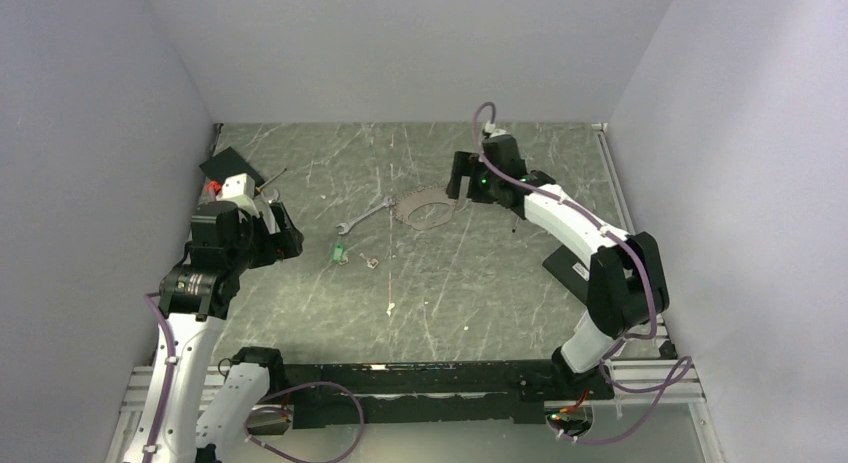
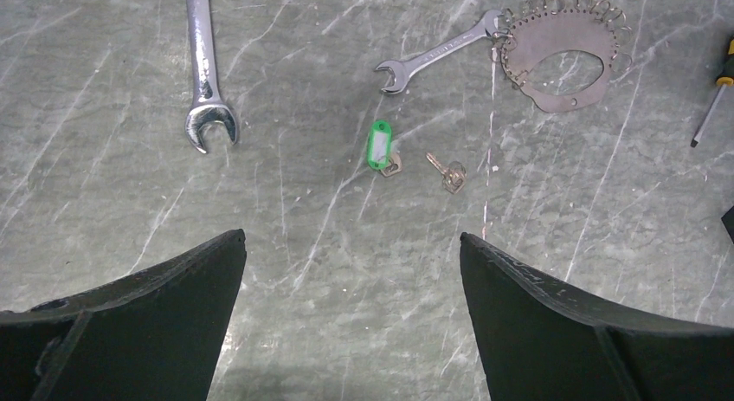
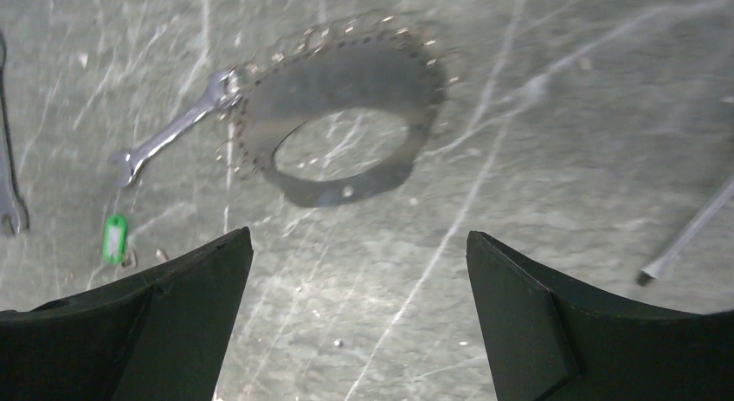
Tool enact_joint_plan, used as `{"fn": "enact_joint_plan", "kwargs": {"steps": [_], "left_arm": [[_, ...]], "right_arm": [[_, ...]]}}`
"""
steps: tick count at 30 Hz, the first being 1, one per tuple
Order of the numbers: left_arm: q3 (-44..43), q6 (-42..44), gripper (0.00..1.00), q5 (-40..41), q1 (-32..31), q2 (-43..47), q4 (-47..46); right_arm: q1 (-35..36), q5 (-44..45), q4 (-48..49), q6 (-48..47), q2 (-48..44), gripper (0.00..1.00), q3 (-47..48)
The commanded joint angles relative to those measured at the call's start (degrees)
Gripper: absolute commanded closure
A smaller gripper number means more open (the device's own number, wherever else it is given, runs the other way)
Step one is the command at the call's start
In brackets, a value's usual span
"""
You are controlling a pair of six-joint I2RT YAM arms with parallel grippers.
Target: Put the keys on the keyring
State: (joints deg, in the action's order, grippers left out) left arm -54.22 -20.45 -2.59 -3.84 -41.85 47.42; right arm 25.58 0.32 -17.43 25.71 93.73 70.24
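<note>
Both my left fingers (image 1: 285, 233) and my right fingers (image 1: 458, 178) are spread wide and hold nothing.

Through the left wrist camera the green-headed key (image 2: 379, 145) lies on the desk (image 2: 104, 210) at 12 o'clock from the gap between those fingers. Its long axis runs 12 to 6. The plain key (image 2: 446, 171) sits just beside it at 1 o'clock, slanting from 10 to 4. My left arm is clearly the nearer one to both.

The keyring (image 3: 346, 72) is a grey oval loop with its long side lying 9 to 3. It rests flat at 12 o'clock, just ahead of my right fingers, well apart from the keys. So I judge the keys are for the left arm and the loop for the right.

Only a sliver of metal shows below the green head; the blade is mostly hidden. A small wrench (image 2: 433, 56) meets the loop's 9 o'clock edge, but I cannot tell whether it is hooked on. A thin line on the desk runs close by the plain key. The right wrist view is blurred, and the plain key is barely visible there.
</note>
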Motion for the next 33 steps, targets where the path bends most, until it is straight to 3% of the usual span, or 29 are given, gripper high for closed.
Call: {"fn": "enact_joint_plan", "kwargs": {"steps": [1,6,10,15,18,21,30,33], "left_arm": [[0.7,-0.3,0.05,0.7,-0.5,-0.2,-2.1],[4.4,-0.4,0.07,2.5,-2.2,0.5,-6.4],[5.4,-0.1,0.09,2.5,-4.9,-1.7,-8.2],[8.1,-3.1,0.09,-4.0,-5.8,-3.9,-13.1],[11.6,-6.5,0.19,-7.3,-6.1,-4.5,-19.3],[14.1,-10.9,0.19,-8.4,-7.8,-6.6,-25.3],[8.8,-5.4,0.21,-0.6,-20.7,-21.3,-29.7],[5.3,-1.6,0.28,1.5,-23.9,-27.6,-31.7]], "right_arm": [[4.9,3.8,-0.3,-1.2,2.8,0.04,4.0],[9.9,10.0,-5.2,1.2,6.1,0.04,6.0],[11.6,16.0,-9.1,5.4,3.7,0.04,3.8],[12.0,14.9,-5.8,6.5,-5.4,0.04,-6.0],[12.1,14.5,-5.5,5.2,-10.0,0.04,-11.0],[12.2,13.8,-5.1,5.2,-15.1,0.03,-15.5],[12.3,13.1,-3.0,8.2,-33.4,0.04,-28.5],[12.4,13.7,-3.6,10.3,-37.5,0.05,-31.1]]}}
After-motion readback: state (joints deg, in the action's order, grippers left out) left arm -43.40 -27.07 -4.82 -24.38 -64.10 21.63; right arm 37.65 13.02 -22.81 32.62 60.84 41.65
